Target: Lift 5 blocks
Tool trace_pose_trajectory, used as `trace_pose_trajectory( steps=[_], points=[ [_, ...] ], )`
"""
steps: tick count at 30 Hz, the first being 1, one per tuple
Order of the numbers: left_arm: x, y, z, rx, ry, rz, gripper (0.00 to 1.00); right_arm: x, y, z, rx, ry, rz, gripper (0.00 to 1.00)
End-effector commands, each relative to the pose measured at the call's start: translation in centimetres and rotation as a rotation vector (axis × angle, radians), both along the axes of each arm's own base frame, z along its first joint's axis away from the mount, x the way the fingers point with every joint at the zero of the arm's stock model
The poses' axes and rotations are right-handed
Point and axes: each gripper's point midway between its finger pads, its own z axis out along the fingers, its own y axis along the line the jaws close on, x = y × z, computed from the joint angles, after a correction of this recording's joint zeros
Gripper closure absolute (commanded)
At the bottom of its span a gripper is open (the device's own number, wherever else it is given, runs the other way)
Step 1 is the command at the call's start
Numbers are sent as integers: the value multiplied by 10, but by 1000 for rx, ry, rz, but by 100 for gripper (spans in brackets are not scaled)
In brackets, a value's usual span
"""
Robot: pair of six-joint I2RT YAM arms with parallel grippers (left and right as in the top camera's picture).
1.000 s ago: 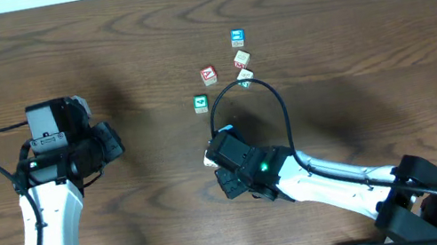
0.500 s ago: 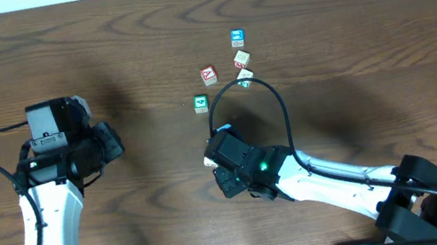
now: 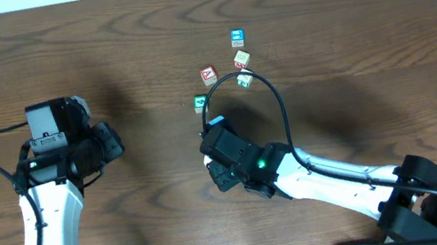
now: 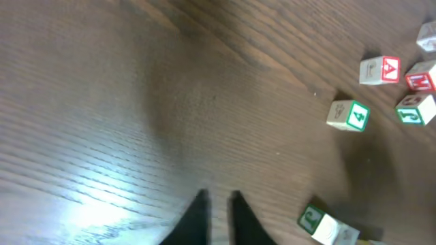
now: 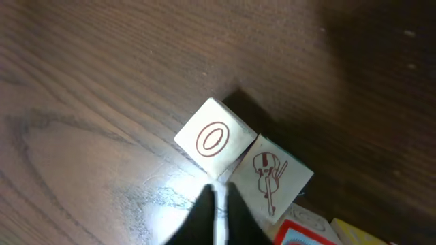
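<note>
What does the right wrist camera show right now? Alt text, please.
Two pale wooden cubes touch on the dark wood table: the O block, with a red letter O, and the instrument block, with a red violin-like drawing. The right gripper, shut and empty, points at their seam. Further blocks show partly at the bottom right.

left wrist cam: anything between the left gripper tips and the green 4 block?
No. In the left wrist view, only bare wood of the table lies between the shut left gripper and the green 4 block.
</note>
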Motion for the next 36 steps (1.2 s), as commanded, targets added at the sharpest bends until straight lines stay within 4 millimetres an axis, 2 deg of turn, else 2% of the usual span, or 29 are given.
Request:
trace_pose_trajectory(
  steps=[1, 4, 8, 11, 14, 15, 18, 21, 26, 29, 33, 36],
  points=[
    [2, 2, 6, 8, -18, 0, 93, 13, 1, 14, 11, -50, -11, 99],
    [2, 2, 6, 8, -19, 0, 93, 19, 3, 30, 42, -79, -21, 99],
    [6, -3, 8, 14, -38, -28, 93, 38, 0, 68, 89, -170, -64, 99],
    [12, -21, 13, -2, -78, -99, 93, 53, -14, 92, 102, -231, -125, 99],
    [16, -42, 10, 18, -91, -203, 93, 63, -43, 97, 78, -218, -188, 99],
    [16, -53, 5, 19, -80, -242, 93, 65, -60, 92, 45, -188, -225, 99],
    [15, -68, -11, 49, -35, -289, 93, 61, -94, 73, -30, -88, -290, 99],
    [16, -81, -30, 76, 7, -331, 93, 47, -117, 59, -105, 0, -312, 99],
    [18, -93, -56, 71, 71, -357, 93, 21, -137, 41, -208, 101, -308, 99],
    [15, -97, -68, 68, 109, -363, 93, 7, -152, 24, -256, 143, -336, 99],
    [12, -103, -78, 70, 139, -384, 93, -2, -165, -4, -247, 178, -372, 99],
    [10, -107, -80, 72, 142, -398, 93, -13, -165, -21, -207, 230, -363, 99]
  ],
)
